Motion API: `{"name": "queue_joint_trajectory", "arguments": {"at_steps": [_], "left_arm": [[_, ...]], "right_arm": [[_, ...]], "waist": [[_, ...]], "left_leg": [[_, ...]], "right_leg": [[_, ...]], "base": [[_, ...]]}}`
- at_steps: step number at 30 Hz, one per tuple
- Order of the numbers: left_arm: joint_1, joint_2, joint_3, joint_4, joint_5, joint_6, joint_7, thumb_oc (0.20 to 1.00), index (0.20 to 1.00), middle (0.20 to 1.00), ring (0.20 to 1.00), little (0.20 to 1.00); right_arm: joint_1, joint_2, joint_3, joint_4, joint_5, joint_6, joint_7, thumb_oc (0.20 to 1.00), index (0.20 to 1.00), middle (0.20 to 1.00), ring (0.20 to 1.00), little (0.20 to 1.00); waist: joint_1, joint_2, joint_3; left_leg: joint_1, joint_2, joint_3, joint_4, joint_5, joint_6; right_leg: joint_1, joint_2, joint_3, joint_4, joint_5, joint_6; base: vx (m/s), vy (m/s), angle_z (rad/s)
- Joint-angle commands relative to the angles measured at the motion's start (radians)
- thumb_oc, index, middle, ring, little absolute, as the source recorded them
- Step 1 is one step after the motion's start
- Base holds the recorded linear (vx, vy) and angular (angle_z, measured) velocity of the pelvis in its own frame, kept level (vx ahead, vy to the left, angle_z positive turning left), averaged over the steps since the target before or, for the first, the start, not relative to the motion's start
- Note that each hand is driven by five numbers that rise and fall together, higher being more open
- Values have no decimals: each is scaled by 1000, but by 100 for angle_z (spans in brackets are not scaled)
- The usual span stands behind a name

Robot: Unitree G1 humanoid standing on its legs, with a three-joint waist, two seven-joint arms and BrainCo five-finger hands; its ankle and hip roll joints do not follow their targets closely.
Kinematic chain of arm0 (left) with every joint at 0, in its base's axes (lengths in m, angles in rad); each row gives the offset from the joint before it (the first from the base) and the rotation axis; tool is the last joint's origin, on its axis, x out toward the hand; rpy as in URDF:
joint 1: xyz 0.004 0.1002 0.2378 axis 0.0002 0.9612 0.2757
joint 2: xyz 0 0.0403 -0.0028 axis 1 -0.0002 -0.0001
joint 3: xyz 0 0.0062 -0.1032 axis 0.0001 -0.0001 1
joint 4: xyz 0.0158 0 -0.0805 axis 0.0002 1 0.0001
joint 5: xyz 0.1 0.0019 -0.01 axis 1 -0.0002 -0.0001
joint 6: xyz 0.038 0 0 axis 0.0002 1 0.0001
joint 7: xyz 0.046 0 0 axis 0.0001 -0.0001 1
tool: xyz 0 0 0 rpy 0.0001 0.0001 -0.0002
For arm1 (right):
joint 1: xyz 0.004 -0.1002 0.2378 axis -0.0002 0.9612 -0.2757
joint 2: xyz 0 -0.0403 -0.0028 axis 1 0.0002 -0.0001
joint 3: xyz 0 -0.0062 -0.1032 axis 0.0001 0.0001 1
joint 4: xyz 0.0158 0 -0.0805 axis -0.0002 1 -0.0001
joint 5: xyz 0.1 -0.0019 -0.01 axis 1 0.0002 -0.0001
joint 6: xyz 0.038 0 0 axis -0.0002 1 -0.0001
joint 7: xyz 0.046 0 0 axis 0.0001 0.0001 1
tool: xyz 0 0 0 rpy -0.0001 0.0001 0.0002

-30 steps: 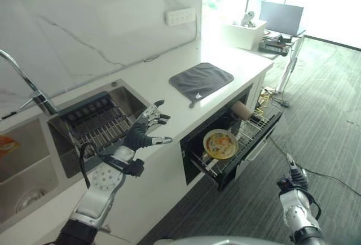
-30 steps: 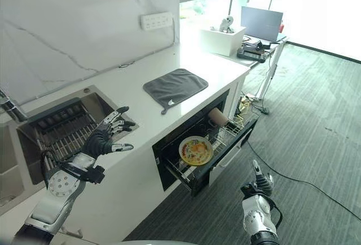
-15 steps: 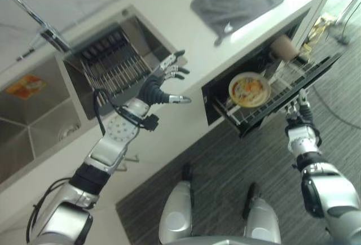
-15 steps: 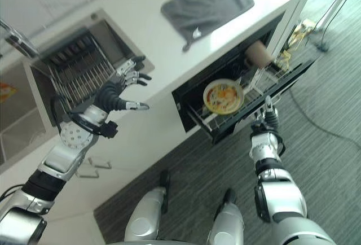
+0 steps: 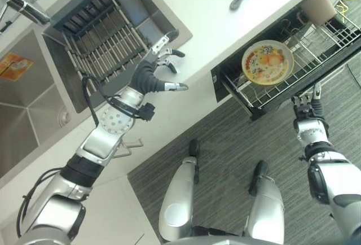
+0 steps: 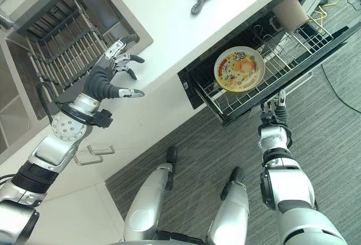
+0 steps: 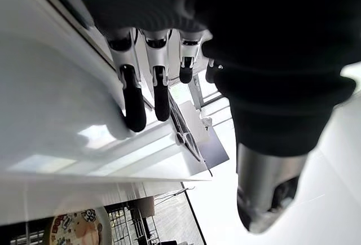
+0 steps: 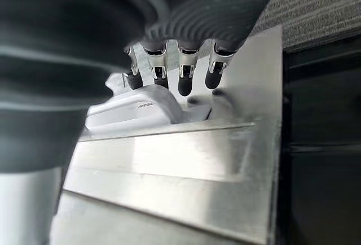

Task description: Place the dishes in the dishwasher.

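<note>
- Since the earlier frame, our right hand (image 6: pixel 273 134) has reached the dishwasher (image 6: pixel 316 53) drawer's front, fingers straight against it.
- Plate (image 5: pixel 267 62) lies in the rack (image 5: pixel 316 44), beyond that hand.
- Left hand (image 5: pixel 152 73) hovers spread, empty, over the counter (image 6: pixel 163 19).

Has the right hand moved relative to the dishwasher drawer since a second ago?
Yes. The right hand has come down and across from over the carpet to the pulled-out dishwasher drawer, its straight fingers now at the drawer's front panel, below the plate.
</note>
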Motion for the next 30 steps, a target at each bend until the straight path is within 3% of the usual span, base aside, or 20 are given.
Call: {"name": "queue_joint_trajectory", "arguments": {"at_steps": [1, 10, 18, 30], "left_arm": [[-24, 19, 69, -79, -26, -41, 20, 1000, 1000, 1000, 1000, 1000], [-17, 36, 85, -71, -50, -56, -21, 1000, 1000, 1000, 1000, 1000], [-2, 59, 104, -71, -50, -63, -82, 1000, 1000, 1000, 1000, 1000], [-58, 117, 77, -54, -78, -61, -84, 1000, 1000, 1000, 1000, 1000]], "right_arm": [[-115, -18, 50, -21, -50, -9, 42, 1000, 1000, 1000, 1000, 1000], [-169, -34, 141, -151, -173, -33, 46, 1000, 1000, 1000, 1000, 1000], [-223, -46, 218, -337, -243, 0, -22, 1000, 1000, 1000, 1000, 1000], [-403, -48, 243, -211, -169, -31, -36, 1000, 1000, 1000, 1000, 1000]], "waist": [[36, -9, -30], [58, -29, -31], [85, -80, -40], [143, -103, -65]], "left_leg": [[2, -23, -23, 70, -96, 15], [-1, -21, -18, 62, -87, 14], [7, -21, -16, 43, -78, 10], [-8, -33, -29, 20, -73, 3]], "right_leg": [[27, 13, 8, 2, -7, -35], [42, 14, -17, -17, -4, -37], [96, 28, -33, -90, 18, -28], [194, 24, -70, -234, 70, -8]], "base": [[0, 0, 0], [-8, -16, 3], [31, -47, 4], [63, 2, 10]]}}
